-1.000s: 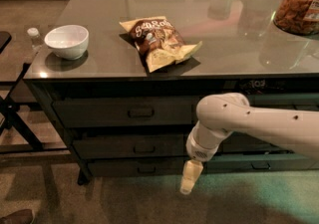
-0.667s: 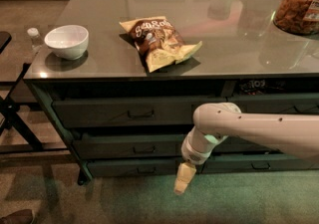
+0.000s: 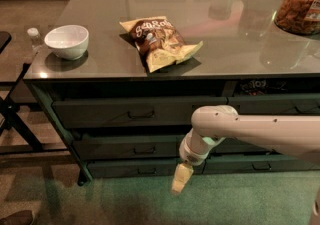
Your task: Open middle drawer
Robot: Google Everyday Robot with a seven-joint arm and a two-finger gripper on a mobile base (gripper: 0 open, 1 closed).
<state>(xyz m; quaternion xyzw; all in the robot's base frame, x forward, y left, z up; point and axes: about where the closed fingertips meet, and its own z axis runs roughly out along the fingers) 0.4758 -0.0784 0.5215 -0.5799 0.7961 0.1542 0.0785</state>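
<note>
My gripper (image 3: 181, 179) hangs low, open or closed I cannot tell, with the middle drawer (image 3: 110, 147) up-left of it shut and its handle (image 3: 145, 150) not yet grasped.

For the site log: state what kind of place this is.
Probably an office kitchenette or break area: a counter carries a chip bag, a white bowl and a snack jar. The gripper hangs low in front of the bottom drawer.

Grey countertop (image 3: 225, 44), chip bag (image 3: 157, 41) mid-front, white bowl (image 3: 67, 41) left of the bag, jar (image 3: 300, 4) far right of it, gripper (image 3: 177, 187) low beneath the bag.
</note>
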